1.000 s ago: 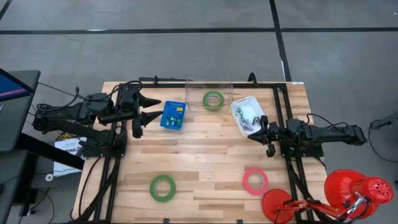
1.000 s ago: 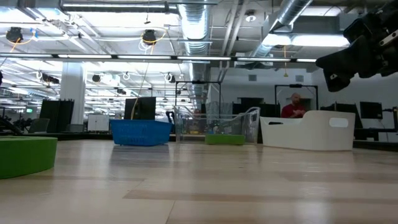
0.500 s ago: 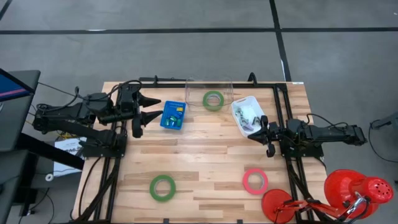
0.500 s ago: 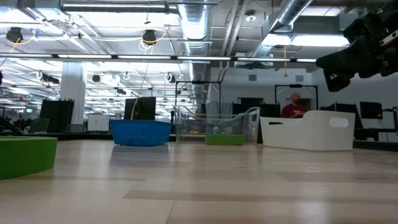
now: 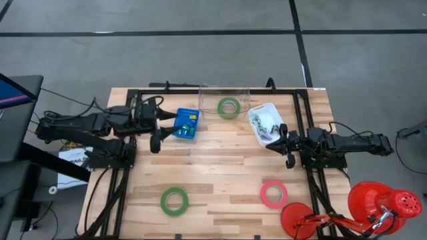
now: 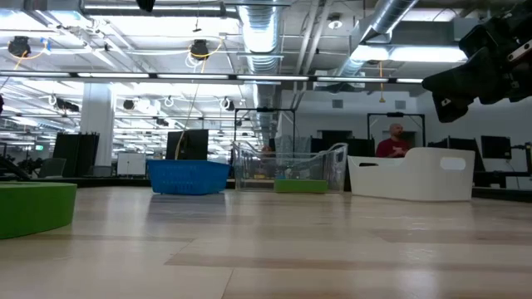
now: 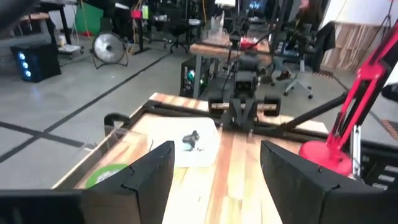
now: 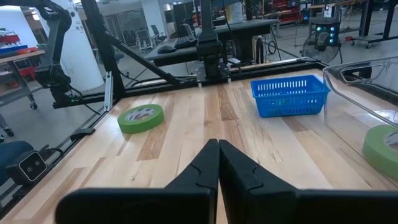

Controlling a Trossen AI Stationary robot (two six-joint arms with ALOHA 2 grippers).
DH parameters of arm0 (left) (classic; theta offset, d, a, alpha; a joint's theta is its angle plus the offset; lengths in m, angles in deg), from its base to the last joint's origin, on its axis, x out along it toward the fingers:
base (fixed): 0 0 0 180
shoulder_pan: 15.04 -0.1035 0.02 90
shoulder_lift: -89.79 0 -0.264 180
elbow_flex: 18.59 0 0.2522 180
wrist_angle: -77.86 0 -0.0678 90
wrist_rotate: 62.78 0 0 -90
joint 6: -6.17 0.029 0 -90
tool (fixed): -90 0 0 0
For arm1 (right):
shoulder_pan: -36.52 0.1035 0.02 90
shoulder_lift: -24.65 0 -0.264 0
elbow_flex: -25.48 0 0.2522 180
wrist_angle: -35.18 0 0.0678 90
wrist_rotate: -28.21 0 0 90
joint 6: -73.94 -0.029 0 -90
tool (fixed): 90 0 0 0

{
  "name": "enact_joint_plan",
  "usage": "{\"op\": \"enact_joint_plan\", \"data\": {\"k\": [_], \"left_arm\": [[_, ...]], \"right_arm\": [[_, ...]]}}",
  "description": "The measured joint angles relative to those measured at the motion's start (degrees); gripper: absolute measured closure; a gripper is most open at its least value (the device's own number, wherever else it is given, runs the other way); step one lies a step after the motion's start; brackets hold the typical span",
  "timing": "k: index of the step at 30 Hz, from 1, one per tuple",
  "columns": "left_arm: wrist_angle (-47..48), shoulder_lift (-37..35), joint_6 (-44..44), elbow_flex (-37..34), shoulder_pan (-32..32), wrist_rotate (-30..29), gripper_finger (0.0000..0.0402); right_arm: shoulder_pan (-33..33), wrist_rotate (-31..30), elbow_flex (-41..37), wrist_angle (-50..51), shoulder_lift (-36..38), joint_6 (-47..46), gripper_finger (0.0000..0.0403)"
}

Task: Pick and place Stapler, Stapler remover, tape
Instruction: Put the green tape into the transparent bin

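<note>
1. High view: the left gripper (image 5: 159, 129) is held open beside the blue basket (image 5: 185, 123), seemingly for reaching in; one green tape (image 5: 174, 201) and the pink tape (image 5: 273, 193) lie unsorted.
2. Left wrist view: fingers (image 7: 149, 177) are spread, empty.
3. Right wrist view: the right gripper (image 8: 218, 163) is shut, idle.

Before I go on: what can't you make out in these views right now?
- Blue basket contents: high view, too small to name.
- White bin contents: high view too small; left wrist view blurred.
- Pink tape: high view only; outside the low view.
- Left gripper: only a fingertip shows in the low view.
</note>
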Motion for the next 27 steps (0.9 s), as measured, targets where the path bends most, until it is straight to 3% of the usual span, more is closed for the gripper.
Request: {"op": "enact_joint_plan", "data": {"k": [12,27], "left_arm": [[-2.2,2.5,-0.6,-4.4,0.0,0.0,0.0175],[-3.7,10.2,-2.5,-4.5,0.5,1.1,0.0175]], "right_arm": [[0.0,0.0,0.0,0.0,0.0,0.0,0.0403],[0.0,0.0,0.0,0.0,0.0,0.0,0.0403]]}}
